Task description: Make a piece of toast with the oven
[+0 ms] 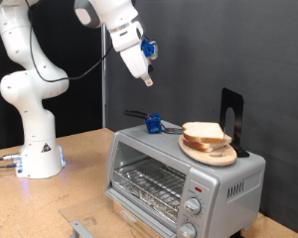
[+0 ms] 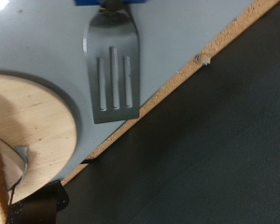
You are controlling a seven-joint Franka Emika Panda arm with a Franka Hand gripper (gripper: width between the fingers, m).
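Exterior view: slightly raised, mid-distance, facing the oven [image 1: 185, 177] at an angle. Wrist view: close, looking straight down on the oven top. Shared: spatula [image 1: 149, 123] [image 2: 111, 77] and wooden plate [image 1: 209, 151] [image 2: 33, 131].

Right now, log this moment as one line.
gripper: in air above oven | toast: on wooden plate atop oven | spatula: on oven top

The oven [image 1: 184, 178] is a small silver countertop box sitting on the wooden bench [image 1: 50, 203]; its glass door is open, a wire rack shows inside, and round knobs run down the front at the exterior view's right; the piece of toast [image 1: 204, 133] lies on top of it, a pale tan slice with brown crust, resting flat on a round wooden plate [image 1: 211, 153] towards the roof's right end.
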